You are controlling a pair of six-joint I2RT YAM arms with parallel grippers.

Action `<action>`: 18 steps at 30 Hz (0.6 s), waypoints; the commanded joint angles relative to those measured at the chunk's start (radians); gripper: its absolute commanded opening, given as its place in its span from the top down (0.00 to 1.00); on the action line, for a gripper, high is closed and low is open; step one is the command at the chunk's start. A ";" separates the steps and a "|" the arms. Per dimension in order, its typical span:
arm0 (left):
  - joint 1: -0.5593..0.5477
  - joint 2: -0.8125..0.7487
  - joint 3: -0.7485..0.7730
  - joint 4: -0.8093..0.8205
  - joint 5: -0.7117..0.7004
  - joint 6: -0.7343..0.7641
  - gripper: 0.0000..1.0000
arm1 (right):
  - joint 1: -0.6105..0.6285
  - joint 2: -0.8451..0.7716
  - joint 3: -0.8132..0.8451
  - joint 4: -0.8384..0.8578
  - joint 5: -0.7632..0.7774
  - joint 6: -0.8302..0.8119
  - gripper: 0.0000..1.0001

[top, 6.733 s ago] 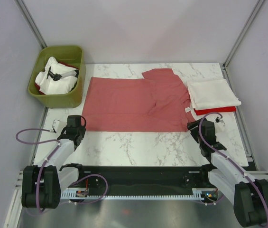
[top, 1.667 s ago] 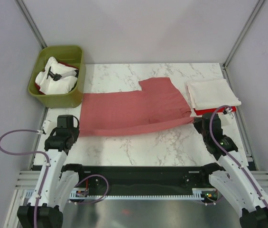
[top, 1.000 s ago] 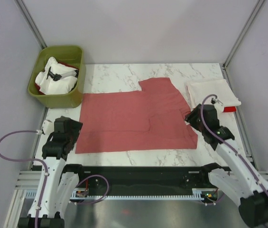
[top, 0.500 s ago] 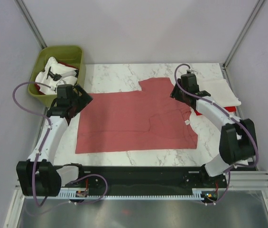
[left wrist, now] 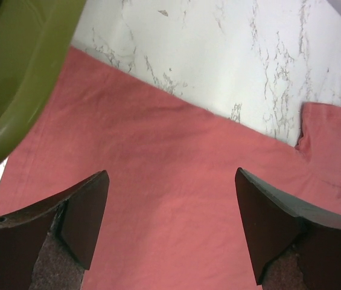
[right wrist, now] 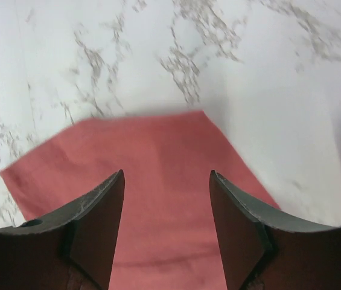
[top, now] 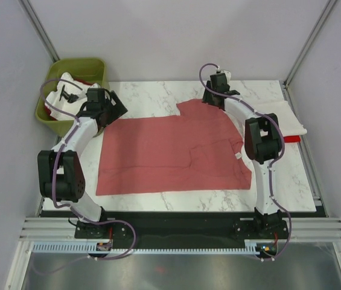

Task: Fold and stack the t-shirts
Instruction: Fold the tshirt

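Dusty salmon-red t-shirt (top: pixel 170 148) flat on marble table (top: pixel 158 90), long axis side to side, running from one gripper to the other.

Left gripper (left wrist: pixel 170 178): spread wide, empty, poised over far long edge; cloth directly below and nearward, green bin (left wrist: pixel 19 78) just to its left.

Right gripper (right wrist: pixel 166 175): parted moderately, empty, straddling far corner of sleeve (right wrist: pixel 158 145); bare marble beyond.

Each arm nearest its own end. Likely next: pinch far edge at both ends, draw nearward, fold across short axis.

Folded cream-white t-shirt (top: pixel 285 118) off to right gripper's right, nearer the bases, apart.
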 commanded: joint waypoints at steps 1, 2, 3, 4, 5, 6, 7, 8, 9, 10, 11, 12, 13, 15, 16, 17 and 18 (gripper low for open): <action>-0.005 0.087 0.123 0.022 -0.020 0.090 0.08 | 0.000 0.095 0.198 -0.024 0.012 -0.046 0.34; -0.005 0.148 0.150 -0.013 -0.028 0.098 0.08 | -0.001 0.144 0.229 -0.031 0.016 -0.051 0.33; -0.005 0.174 0.180 -0.030 -0.029 0.104 0.08 | -0.001 0.166 0.257 -0.034 0.018 -0.066 0.32; -0.005 0.200 0.236 -0.050 -0.031 0.110 0.09 | -0.001 0.186 0.304 -0.034 0.019 -0.071 0.31; -0.005 0.231 0.261 -0.067 -0.034 0.109 0.09 | -0.001 0.221 0.324 -0.035 0.021 -0.078 0.30; -0.005 0.277 0.284 -0.091 -0.046 0.107 0.10 | -0.001 0.241 0.346 -0.035 0.032 -0.081 0.29; -0.005 0.302 0.324 -0.101 -0.052 0.104 0.11 | -0.003 0.258 0.382 -0.035 0.041 -0.089 0.26; -0.007 0.323 0.341 -0.110 -0.065 0.102 0.11 | -0.004 0.290 0.400 -0.035 0.045 -0.094 0.25; -0.005 0.361 0.356 -0.122 -0.069 0.102 0.11 | -0.004 0.306 0.418 -0.037 0.056 -0.098 0.25; -0.005 0.382 0.385 -0.130 -0.074 0.104 0.11 | -0.004 0.324 0.453 -0.041 0.061 -0.104 0.23; -0.004 0.398 0.398 -0.137 -0.078 0.102 0.11 | -0.007 0.356 0.473 -0.049 0.064 -0.103 0.23; -0.004 0.417 0.408 -0.145 -0.083 0.102 0.11 | -0.009 0.373 0.493 -0.073 0.064 -0.100 0.23; -0.002 0.443 0.430 -0.160 -0.085 0.096 0.11 | -0.013 0.385 0.524 -0.084 0.059 -0.092 0.25; 0.001 0.463 0.441 -0.171 -0.091 0.084 0.11 | -0.018 0.399 0.530 -0.091 0.043 -0.078 0.30; 0.002 0.466 0.441 -0.174 -0.094 0.072 0.11 | -0.016 0.399 0.527 -0.091 0.041 -0.075 0.35; 0.002 0.475 0.441 -0.174 -0.097 0.069 0.11 | -0.016 0.395 0.524 -0.091 0.045 -0.074 0.37; 0.002 0.478 0.441 -0.177 -0.100 0.067 0.11 | -0.019 0.393 0.521 -0.089 0.052 -0.075 0.40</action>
